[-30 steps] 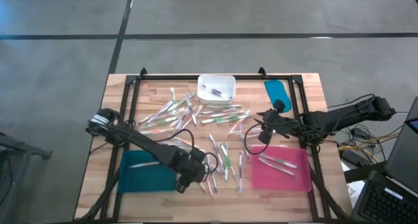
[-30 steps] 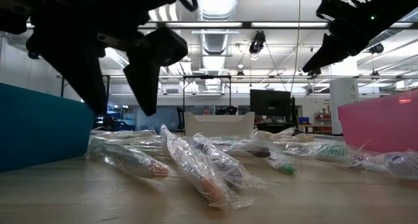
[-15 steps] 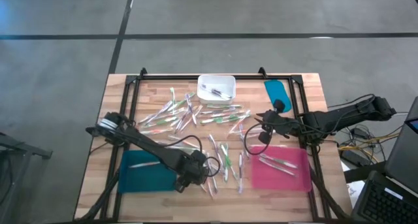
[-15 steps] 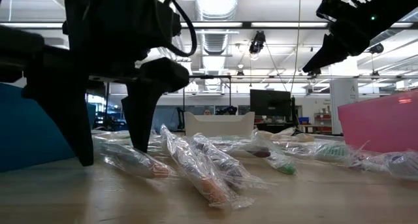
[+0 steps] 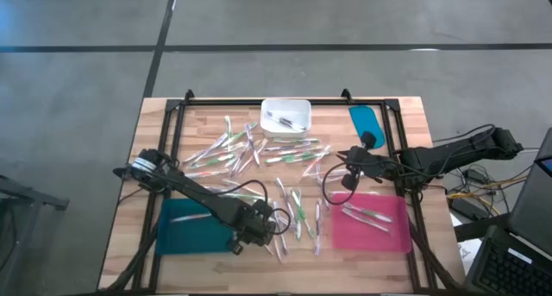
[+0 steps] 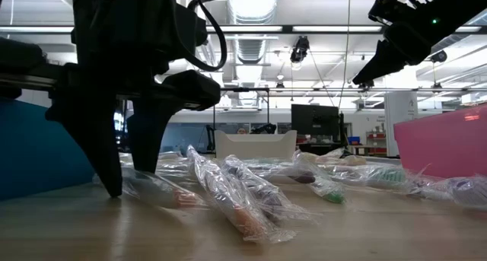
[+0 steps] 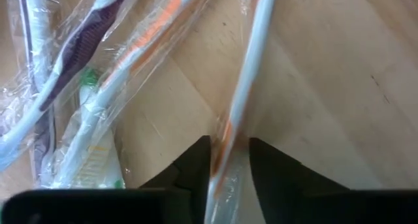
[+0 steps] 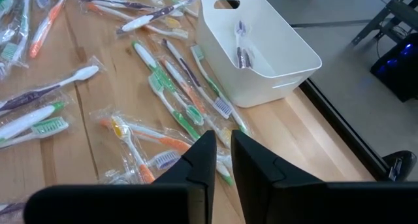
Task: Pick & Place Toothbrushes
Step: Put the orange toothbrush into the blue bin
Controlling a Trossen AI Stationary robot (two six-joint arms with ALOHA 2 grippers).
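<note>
Many toothbrushes [image 5: 259, 154] in clear wrappers lie scattered on the wooden table. One lies on the teal tray [image 5: 194, 229], a few on the pink tray [image 5: 373, 225], and some in the white bin [image 5: 285, 116]. My left gripper [image 5: 259, 234] is down at the table beside the teal tray, closing around a white-and-orange wrapped toothbrush [image 7: 245, 87]. My right gripper [image 5: 342, 160] hangs above the table between the pile and the pink tray. Its fingers [image 8: 223, 160] are drawn together to a thin slit with nothing between them. My left gripper does not yet pinch the wrapped toothbrush at an orange-marked stretch of its shaft [image 7: 228, 134], which lies between its two fingers. The fingers [image 6: 114, 177] come steeply from above and lie across the brush. The brush lies flat on the table inside its wrapper.
A small teal tray [image 5: 366, 121] lies at the far right beside the bin. Black frame rails [image 5: 177, 141] run along the table's left, far and right sides. More wrapped brushes [image 6: 236, 196] lie right next to the left gripper.
My left gripper has come down onto the table beside the teal tray, and its wide-open fingers have closed in on the wrapped toothbrush between them. The toothbrush lies where it was.
</note>
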